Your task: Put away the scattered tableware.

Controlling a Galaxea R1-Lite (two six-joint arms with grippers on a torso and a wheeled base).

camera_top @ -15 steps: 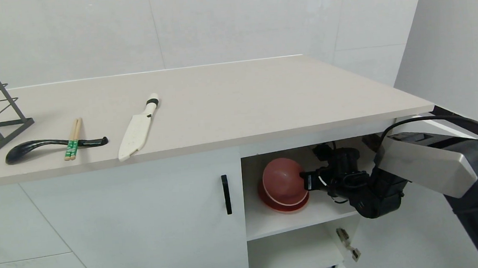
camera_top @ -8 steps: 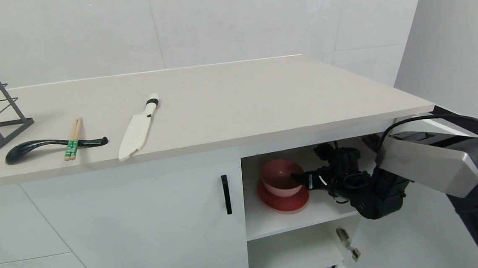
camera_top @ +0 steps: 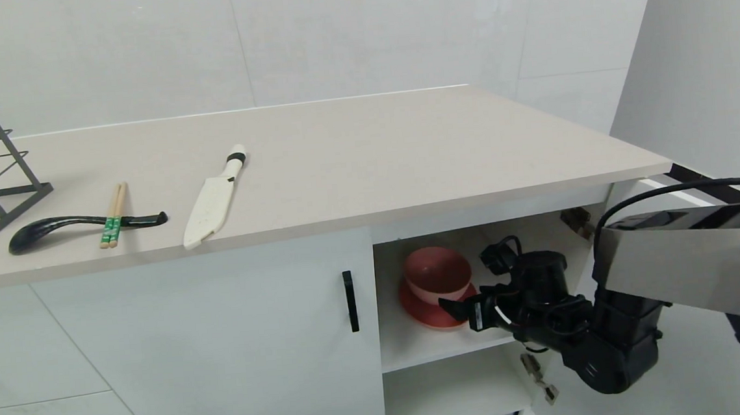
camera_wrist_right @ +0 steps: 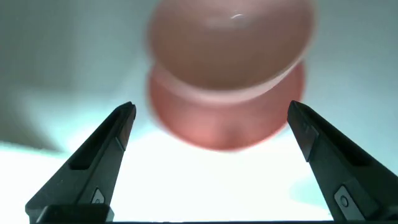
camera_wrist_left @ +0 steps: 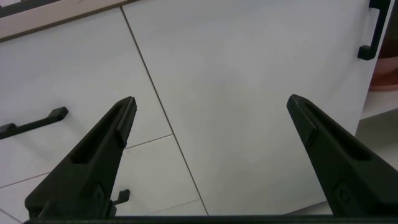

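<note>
Pink bowl (camera_top: 437, 274): stacked on red plate (camera_top: 426, 312), cabinet shelf (camera_top: 419, 346); judged light, rigid, slick, rim hold advised. Right tool (camera_top: 458, 309): found wide open, empty, near plate. Left tool (camera_wrist_left: 211, 102): wide open, empty, facing cabinet front. Ladle (camera_top: 78, 225), chopsticks (camera_top: 113, 216), knife (camera_top: 213, 199): noted on surface (camera_top: 372, 149)

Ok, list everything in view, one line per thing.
countertop: 1, beige
cabinet: 1, white, right compartment open
door handle: 1, black, closed door
plate: 1, red, upper cabinet shelf
bowl: 1, pink, on the plate
spoon: 1, black, countertop, front left
chopsticks: 1 pair, wood, green bands, across the spoon's handle
knife: 1, cream, countertop, right of the spoon
rack: 1, dark wire, countertop's left end
right gripper: 1, black, open, before the plate
left gripper: 1, black, open, facing the cabinet front
</note>
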